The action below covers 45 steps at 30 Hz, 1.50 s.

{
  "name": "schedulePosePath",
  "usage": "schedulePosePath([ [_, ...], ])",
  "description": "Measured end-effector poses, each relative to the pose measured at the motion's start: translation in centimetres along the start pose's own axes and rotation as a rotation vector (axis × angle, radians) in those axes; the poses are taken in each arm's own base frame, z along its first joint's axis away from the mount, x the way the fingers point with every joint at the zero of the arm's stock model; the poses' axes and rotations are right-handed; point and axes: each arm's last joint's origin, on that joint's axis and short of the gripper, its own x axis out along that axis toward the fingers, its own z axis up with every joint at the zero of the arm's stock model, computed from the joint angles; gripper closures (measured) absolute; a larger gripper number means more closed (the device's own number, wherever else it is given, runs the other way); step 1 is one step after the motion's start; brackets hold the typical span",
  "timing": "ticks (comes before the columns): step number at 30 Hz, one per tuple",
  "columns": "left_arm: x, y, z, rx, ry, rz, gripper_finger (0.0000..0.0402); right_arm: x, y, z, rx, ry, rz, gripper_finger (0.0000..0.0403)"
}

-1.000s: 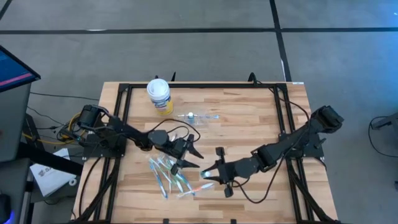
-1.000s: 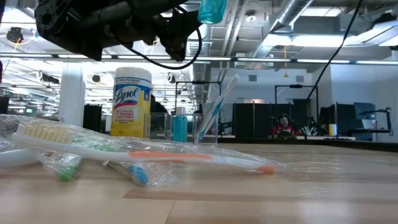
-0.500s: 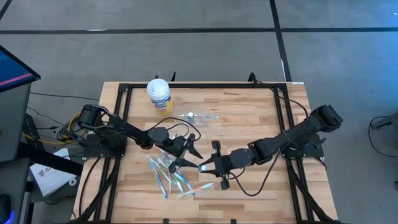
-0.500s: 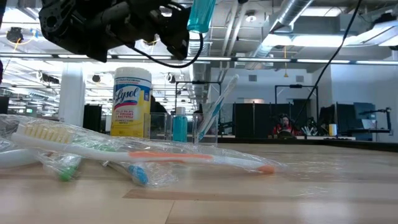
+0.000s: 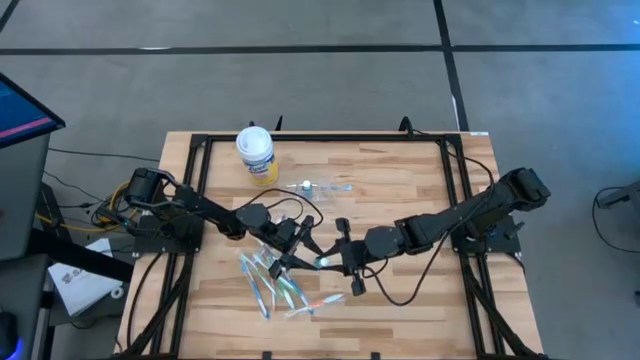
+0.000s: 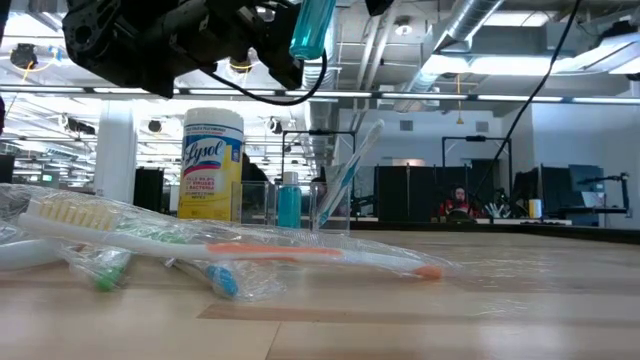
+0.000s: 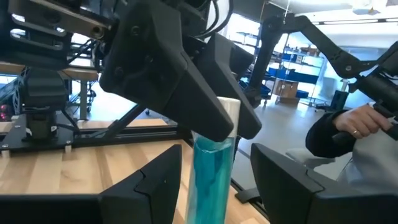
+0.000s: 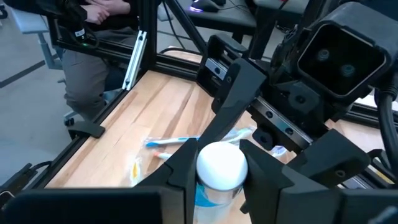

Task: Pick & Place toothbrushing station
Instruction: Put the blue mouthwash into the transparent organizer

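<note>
Tube: you're carrying the small blue tube with a white cap (image 8: 221, 168) in the air over the middle of the table (image 5: 400, 190), right above the edge of the toothbrush pile.
Handling: looking light and smooth, soft-walled I'd guess, so it's probably going to squash or slip if you're squeezing hard. The stiff end by the cap is looking like the safest place to be holding it.
Right gripper (image 8: 214, 177): it's partly closed and pinching the tube by the cap end, one finger on each side, blue body poking out toward the left arm.
Left gripper (image 7: 214, 186): jaws standing wide, one finger on each side of the tube's blue body. I can't tell if they're touching it; looks like a gap on both sides from the left wrist view. Reads like a handover setting up, but that's my guess.
Toothbrushes (image 5: 275, 280): lying loose in clear wrappers on the wood, just below the two grippers in the high view. One with an orange handle (image 6: 290, 250) is sitting nearest the low camera.
Clear plastic cup (image 6: 330, 205): standing farther back on the table with one toothbrush leaning in it and a second blue tube (image 6: 288, 205) just beside it.
Lysol canister (image 5: 256, 152): sitting at the back, well apart from the action, so you aren't needing to worry about it.
</note>
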Motion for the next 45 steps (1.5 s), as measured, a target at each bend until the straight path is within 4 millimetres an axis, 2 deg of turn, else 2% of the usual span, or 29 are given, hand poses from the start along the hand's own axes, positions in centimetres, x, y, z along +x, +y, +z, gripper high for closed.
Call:
schedulePosePath([
  [11,-0.2,0.4,0.1,-0.024,0.004,-0.021,0.022,0.1,-0.8,0.0,0.008,-0.003,-0.018,0.0317],
  [15,-0.1,0.4,0.2,-0.022,0.001,-0.021,0.0246,0.1,-0.9,0.0,0.01,-0.007,-0.022,0.0317],
  [24,0.1,0.5,0.4,-0.01,-0.01,-0.006,0.0335,0.1,-0.9,0.0,0.01,-0.009,-0.014,0.0317],
  [31,0.1,0.4,0.4,-0.011,-0.009,0.001,0.0338,0.1,-0.9,-0.1,0.009,0.002,-0.014,0.0317],
  [33,0.1,0.2,0.2,-0.015,-0.011,0.03,0.0339,0.1,-0.9,-0.1,0.009,0.007,-0.015,0.0301],
  [39,-0.2,-0.4,-0.7,-0.03,-0.01,0.173,0.0341,-0.1,-1.3,-0.3,0.054,0.037,-0.047,0.0219],
  [42,-0.4,-1.0,-1.4,-0.035,-0.004,0.256,0.0341,-0.3,-1.2,-0.5,0.061,0.068,-0.061,0.0209],
  [45,-0.6,-1.5,-1.8,-0.033,-0.012,0.373,0.0342,-0.5,-1.1,-0.3,0.06,0.064,-0.057,0.0215],
])
